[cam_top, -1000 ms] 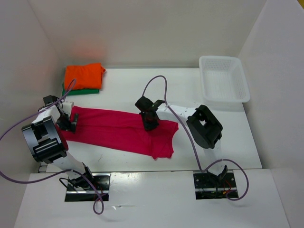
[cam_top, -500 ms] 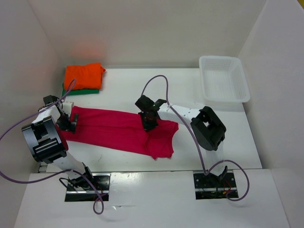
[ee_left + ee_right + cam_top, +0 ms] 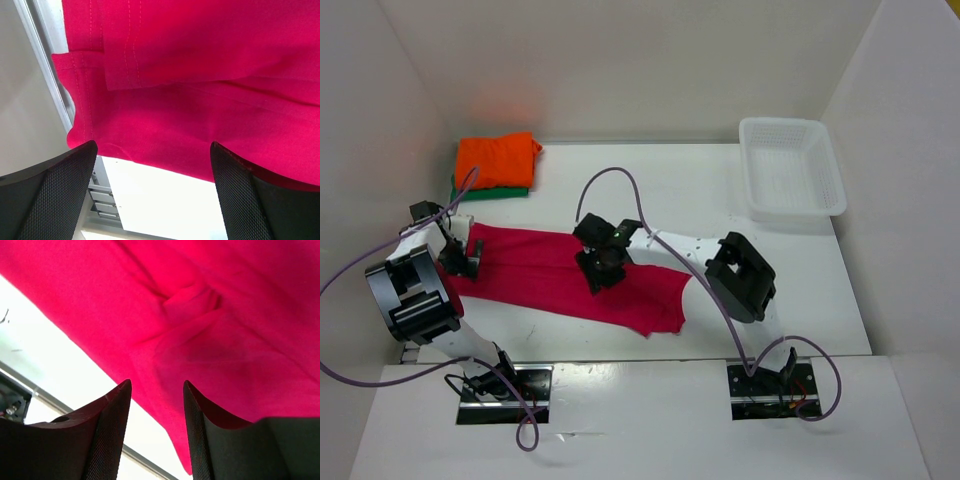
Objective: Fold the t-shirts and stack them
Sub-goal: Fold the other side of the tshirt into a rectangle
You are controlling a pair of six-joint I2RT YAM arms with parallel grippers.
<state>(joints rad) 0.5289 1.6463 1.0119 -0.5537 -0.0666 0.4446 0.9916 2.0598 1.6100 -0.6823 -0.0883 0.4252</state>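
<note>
We're looking at a robotics lab test cell: a white table (image 3: 670, 180) boxed in by plain white panel walls (image 3: 620, 60), the left arm (image 3: 410, 295) and right arm (image 3: 740, 275) bolted to metal base plates (image 3: 505, 385) at its near edge, purple cables (image 3: 607, 170) trailing loose.

- Magenta-red t-shirt (image 3: 570, 275), middle of the surface: soft matt cloth, fine knit, lightly creased; rows of stitching along the hems show in the left wrist view.
- Orange t-shirt (image 3: 498, 158), far left: matt cloth, smooth-faced.
- Green t-shirt (image 3: 490, 192), under the orange one: matt cloth, only an edge showing.
- Basket (image 3: 790, 180), far right: white plastic mesh with a faint sheen.
- Surface (image 3: 720, 190): white, smooth, slightly glossy.
- Walls (image 3: 620, 70): white matt board.
- Left claw (image 3: 152, 165): black fingers, matt, with a fine woven-looking grain.
- Right claw (image 3: 157, 390): black fingers, matt, same fine grain.
- Cable (image 3: 613, 169): purple sheath, smooth.
</note>
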